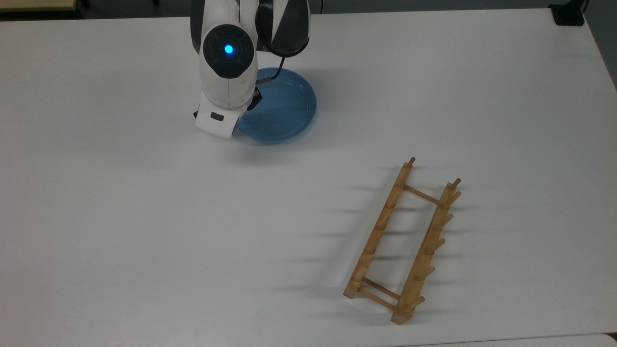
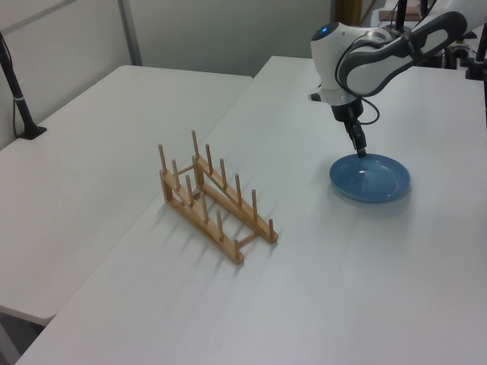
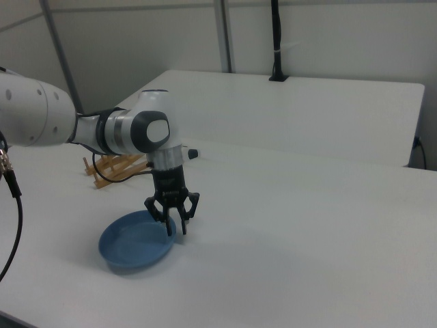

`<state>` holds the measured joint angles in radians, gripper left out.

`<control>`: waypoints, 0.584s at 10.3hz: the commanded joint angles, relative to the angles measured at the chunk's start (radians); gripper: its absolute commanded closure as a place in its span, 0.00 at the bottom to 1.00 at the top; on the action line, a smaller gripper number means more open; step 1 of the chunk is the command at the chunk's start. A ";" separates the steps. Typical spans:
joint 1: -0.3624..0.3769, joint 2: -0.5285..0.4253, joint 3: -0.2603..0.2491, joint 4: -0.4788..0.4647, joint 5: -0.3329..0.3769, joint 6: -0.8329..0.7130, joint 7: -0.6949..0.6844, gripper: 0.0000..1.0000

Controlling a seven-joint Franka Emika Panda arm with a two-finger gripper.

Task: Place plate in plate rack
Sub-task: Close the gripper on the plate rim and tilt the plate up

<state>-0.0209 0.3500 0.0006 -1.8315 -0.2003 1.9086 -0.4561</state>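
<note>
The light-blue plate (image 1: 284,108) lies flat on the white table, at the back in the top view. The arm's white wrist (image 1: 225,77) covers the plate's left edge there. In the right view my gripper (image 3: 177,229) points down and is open at the plate (image 3: 130,244). One finger (image 3: 169,227) sits just inside the rim, the other just outside it. From the left view the gripper (image 2: 360,149) reaches the far rim of the plate (image 2: 377,181). The wooden plate rack (image 1: 402,241) stands with nothing in it at the top view's lower right, well apart from the plate (image 2: 213,199) (image 3: 109,169).
A second white table (image 2: 76,144) adjoins on the left view's left, with a black pole (image 2: 19,99) on it. A black base (image 1: 569,14) sits at the top view's upper right corner. A cable (image 3: 10,184) hangs at the right view's left edge.
</note>
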 commanded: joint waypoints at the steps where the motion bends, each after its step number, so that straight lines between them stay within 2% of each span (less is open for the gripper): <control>1: 0.009 0.001 -0.004 -0.017 -0.018 0.041 -0.004 0.83; 3: 0.027 0.007 -0.005 -0.012 -0.018 0.041 -0.003 0.99; 5: 0.030 0.003 -0.005 -0.002 -0.018 0.032 -0.001 1.00; 6: 0.029 -0.008 -0.004 0.039 -0.015 0.012 0.000 1.00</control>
<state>-0.0038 0.3580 0.0017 -1.8264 -0.2043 1.9207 -0.4563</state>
